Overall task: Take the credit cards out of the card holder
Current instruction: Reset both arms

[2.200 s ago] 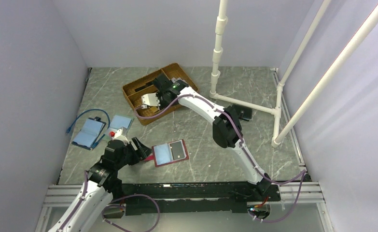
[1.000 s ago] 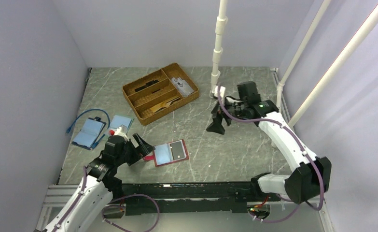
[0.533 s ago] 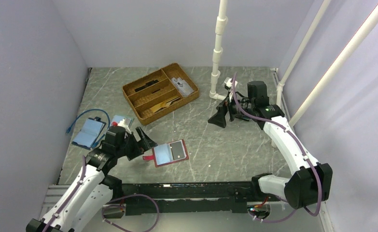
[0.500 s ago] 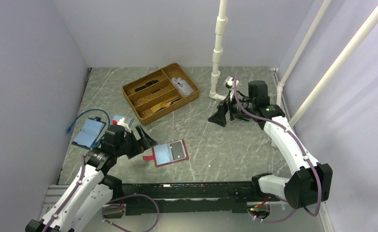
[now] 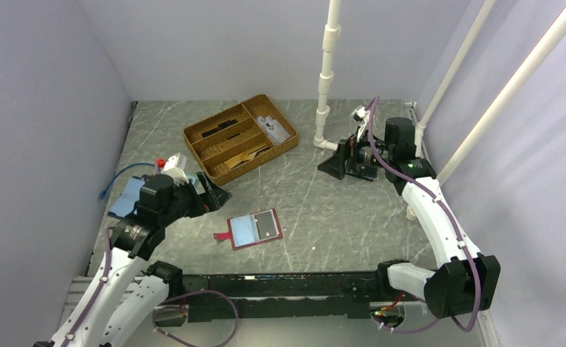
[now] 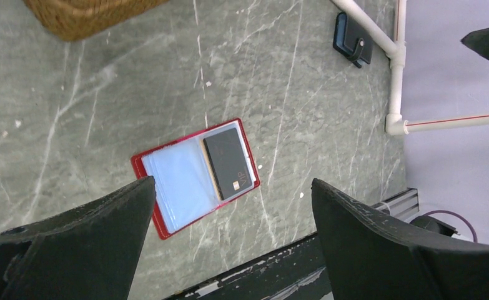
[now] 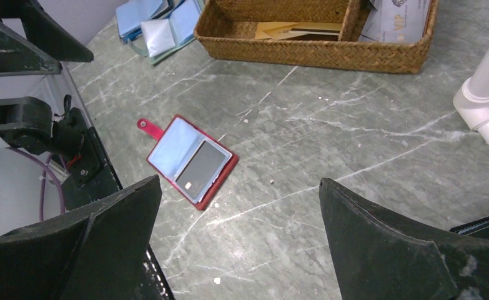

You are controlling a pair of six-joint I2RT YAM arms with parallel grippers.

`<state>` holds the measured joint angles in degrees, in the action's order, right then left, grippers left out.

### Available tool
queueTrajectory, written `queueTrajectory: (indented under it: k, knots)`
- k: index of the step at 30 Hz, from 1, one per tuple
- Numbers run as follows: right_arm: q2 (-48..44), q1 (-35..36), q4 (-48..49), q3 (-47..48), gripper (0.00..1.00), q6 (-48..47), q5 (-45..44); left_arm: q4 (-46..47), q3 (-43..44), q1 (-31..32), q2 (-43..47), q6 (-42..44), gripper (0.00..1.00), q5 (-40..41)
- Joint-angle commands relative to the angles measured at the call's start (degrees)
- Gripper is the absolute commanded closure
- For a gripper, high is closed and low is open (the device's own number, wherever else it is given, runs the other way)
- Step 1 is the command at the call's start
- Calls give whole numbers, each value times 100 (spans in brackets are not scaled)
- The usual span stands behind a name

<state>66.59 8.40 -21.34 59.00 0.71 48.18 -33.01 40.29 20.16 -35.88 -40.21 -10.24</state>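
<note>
Card holder (image 5: pixel 249 230) lies opened flat on the grey marbled surface (image 5: pixel 323 217), in front of the arm bases and a little left of centre. Lining faces up. Red snap tab (image 5: pixel 222 236) sticks out from its left edge.

One black credit card (image 6: pixel 229 164) sits in the right-hand pocket; gold chip and "VIP" lettering are readable from the left wrist view. The left-hand clear pocket shows pale blue; cannot tell whether that is a card or only the lining.

Left pincer (image 5: pixel 213 195) hangs above the surface, left of and behind the holder, clear of it. Jaws are spread wide, nothing between them. From its wrist camera the holder appears framed between the two fingers (image 6: pixel 73 237).

Right pincer (image 5: pixel 337 165) is well apart from the holder, off to the right rear near the foot of the white pipe frame (image 5: pixel 327 72). Jaws are spread wide, nothing carried.

Wicker tray (image 5: pixel 254 165) stands at the rear left of centre, with four compartments. They hold a black card (image 5: pixel 218 128) in the far one, gold-tan cards (image 5: pixel 243 154) in the near one and a silver-grey card (image 5: pixel 272 128) at the right end.

Light-blue booklet case (image 7: pixel 157 25) lies open at far left, partly hidden under the left arm from above. A blue cable (image 5: pixel 117 177) loops beside it. A black wallet (image 6: pixel 353 39) rests against the pipe frame's floor bar.
</note>
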Motion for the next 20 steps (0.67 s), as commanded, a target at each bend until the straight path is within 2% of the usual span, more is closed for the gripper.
queueTrajectory:
  k: [1, 16, 20]
  knots:
    - [-172, -37, 139, 231, 0, 34, 177, -186, 523, -4, -199, 612, 0, -18]
    - [-134, -409, 443, 59, 0, 219, 412, 214, 663, -4, -675, 1852, 1, -356]
    - [-103, -552, 603, -55, 0, 261, 459, 680, 400, -4, -712, 2223, 1, -541]
